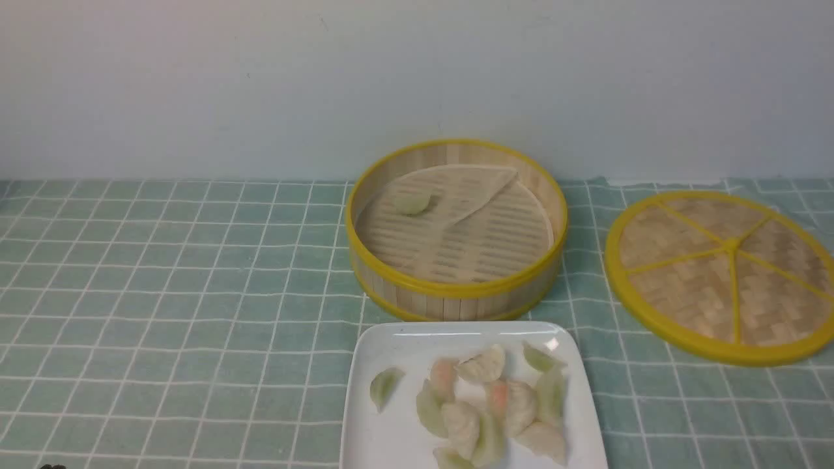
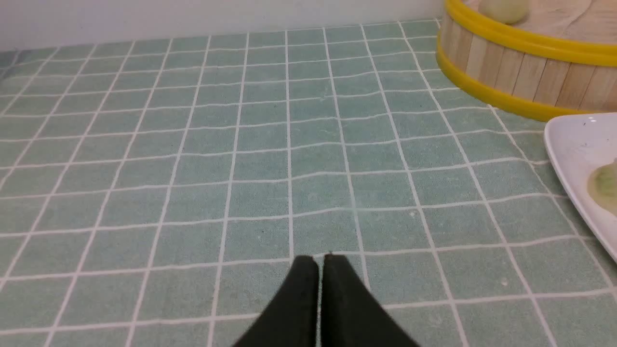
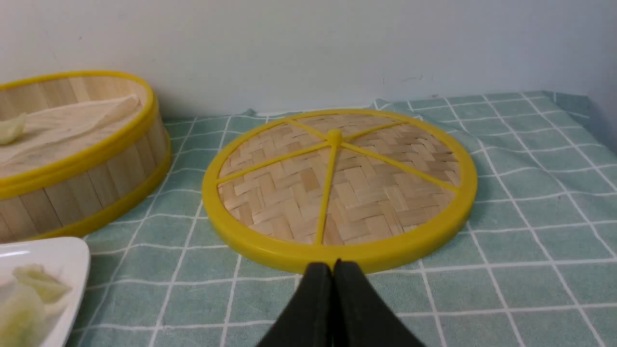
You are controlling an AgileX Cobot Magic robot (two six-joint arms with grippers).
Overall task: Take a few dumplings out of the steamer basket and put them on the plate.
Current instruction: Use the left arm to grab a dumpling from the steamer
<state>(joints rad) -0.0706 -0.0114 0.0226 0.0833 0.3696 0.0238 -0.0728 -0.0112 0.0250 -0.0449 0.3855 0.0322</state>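
Dumplings (image 1: 515, 407) are in neither arm's grip. The left fingers (image 2: 299, 299) are pressed together with nothing between them, low over the bare checked cloth of the surface (image 2: 193, 168), well to the left of the food. The right fingers (image 3: 311, 308) are likewise together and empty, just short of the yellow rim of the woven lid (image 3: 337, 193), which lies flat to the right of the steamer basket (image 1: 456, 290).

Nearest the robot, the plate (image 1: 391, 436) sits just in front of the basket. It carries about ten pieces, most in a loose overlapping heap, with one green piece (image 1: 384, 387) apart on its left side. Inside the basket only a single pale green dumpling (image 1: 412, 203) shows, on the partly folded liner (image 1: 469, 189) near the back left.

I judge the job as good as done: "a few" is well exceeded, and at most that last piece is left.
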